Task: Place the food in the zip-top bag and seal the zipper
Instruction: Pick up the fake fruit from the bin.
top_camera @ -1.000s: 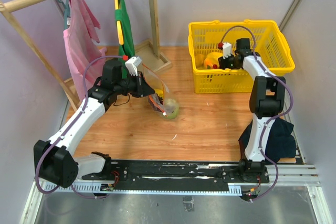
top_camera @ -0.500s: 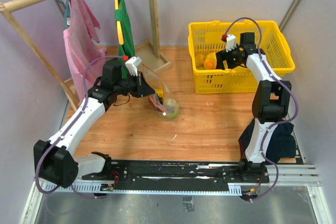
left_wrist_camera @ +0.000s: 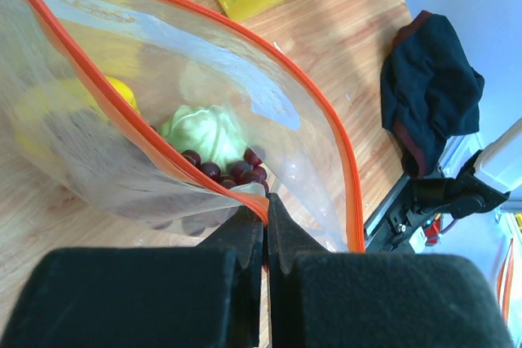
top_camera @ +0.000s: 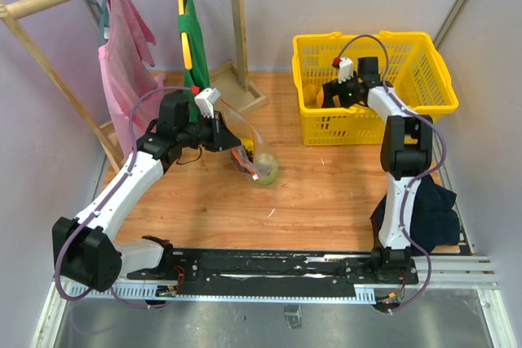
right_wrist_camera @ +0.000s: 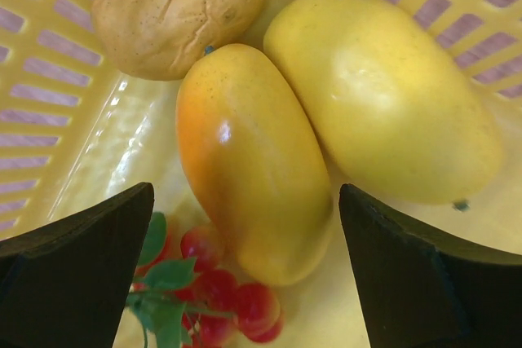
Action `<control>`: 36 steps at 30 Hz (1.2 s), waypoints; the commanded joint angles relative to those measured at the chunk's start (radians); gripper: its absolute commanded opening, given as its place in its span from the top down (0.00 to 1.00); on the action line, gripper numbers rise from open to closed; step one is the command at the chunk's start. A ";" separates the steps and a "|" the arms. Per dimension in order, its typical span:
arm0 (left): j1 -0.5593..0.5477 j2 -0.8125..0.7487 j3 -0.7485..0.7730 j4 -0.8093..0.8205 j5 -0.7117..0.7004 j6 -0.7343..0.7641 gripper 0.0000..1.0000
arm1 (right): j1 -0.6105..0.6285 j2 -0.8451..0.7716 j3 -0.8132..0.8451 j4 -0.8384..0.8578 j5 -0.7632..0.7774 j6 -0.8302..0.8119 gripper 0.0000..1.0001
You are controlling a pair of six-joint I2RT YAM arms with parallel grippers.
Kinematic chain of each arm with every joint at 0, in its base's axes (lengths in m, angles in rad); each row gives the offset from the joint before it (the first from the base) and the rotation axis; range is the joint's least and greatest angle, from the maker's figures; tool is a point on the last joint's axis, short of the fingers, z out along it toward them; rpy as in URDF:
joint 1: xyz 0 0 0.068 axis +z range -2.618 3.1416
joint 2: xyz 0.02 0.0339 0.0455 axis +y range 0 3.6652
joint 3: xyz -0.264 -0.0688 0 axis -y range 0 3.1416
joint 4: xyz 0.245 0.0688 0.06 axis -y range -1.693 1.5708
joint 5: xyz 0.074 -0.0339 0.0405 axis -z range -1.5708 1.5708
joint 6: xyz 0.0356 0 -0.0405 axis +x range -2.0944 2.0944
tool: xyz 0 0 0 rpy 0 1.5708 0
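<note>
- Food not yet packed lies in the yellow basket [top_camera: 363,37] at the upper right of the overhead view; an orange mango [right_wrist_camera: 249,160] sits straight ahead of the right gripper [right_wrist_camera: 249,270], whose fingers stand wide apart on either side of it
- its long axis runs roughly top to bottom of the wrist view, so the fingers face its narrow width; a yellow fruit [right_wrist_camera: 383,95] touches its right flank
- the bag [top_camera: 249,148] lies centre-left, well apart; the left gripper [left_wrist_camera: 265,226] is pinched on its orange strip [left_wrist_camera: 326,120]
</note>
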 commanded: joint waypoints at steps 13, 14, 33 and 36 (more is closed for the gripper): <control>0.007 -0.002 -0.008 0.026 0.030 -0.006 1.00 | 0.045 0.171 0.147 0.080 0.049 0.098 0.22; 0.008 -0.003 -0.008 0.026 0.032 -0.006 1.00 | 0.045 0.166 0.142 0.081 0.056 0.099 0.26; 0.007 -0.026 -0.013 0.032 0.045 -0.009 1.00 | 0.041 -0.170 -0.035 0.106 0.161 0.110 0.91; 0.007 -0.029 -0.014 0.032 0.046 -0.008 1.00 | 0.041 -0.214 -0.066 0.120 0.210 0.129 0.94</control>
